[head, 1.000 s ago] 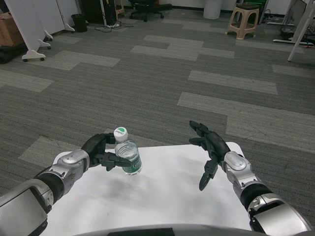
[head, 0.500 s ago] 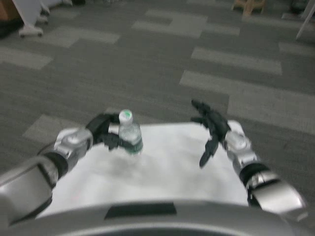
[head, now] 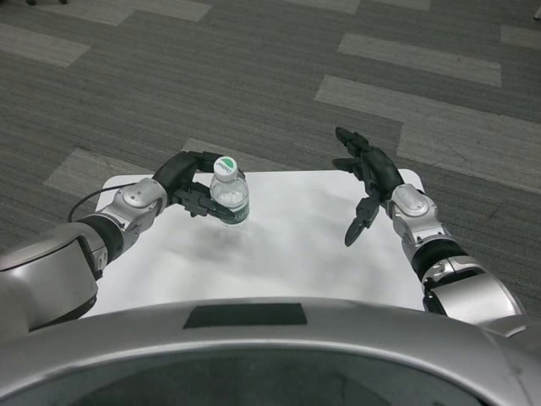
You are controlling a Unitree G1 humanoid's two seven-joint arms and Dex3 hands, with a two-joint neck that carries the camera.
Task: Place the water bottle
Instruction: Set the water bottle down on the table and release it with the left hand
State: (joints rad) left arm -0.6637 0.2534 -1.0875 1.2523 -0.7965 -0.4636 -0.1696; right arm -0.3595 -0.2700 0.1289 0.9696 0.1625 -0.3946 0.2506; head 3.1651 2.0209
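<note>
**Left hand grips the water bottle over the far left of the table**

The left hand (head: 188,182) grasps the water bottle (head: 230,200), its black fingers (head: 201,205) wrapped around the clear body from the left side, just under the cap. The bottle stands roughly upright, leaning a little, over the far left part of the white table (head: 287,254); whether its base touches the tabletop cannot be told from this view. The right hand (head: 365,182) holds nothing. Its fingers are released and spread apart, some pointing out past the far edge, one hanging down toward the tabletop, and it hovers above the table's far right corner, well apart from the bottle.

Between the two hands lies a broad stretch of bare tabletop, and more of it runs toward the robot. The bottle is near the far edge, with the left edge further off beyond the left forearm (head: 127,211).

The bottle is small, of clear ribbed plastic with a green label band and a round white cap marked with green. The table is smooth, matt white, with rounded corners. Both forearms are silver, jointed shells; the right forearm (head: 423,233) crosses the right edge. Beyond the table spreads grey carpet (head: 254,76) laid in darker and paler rectangular tiles.
</note>
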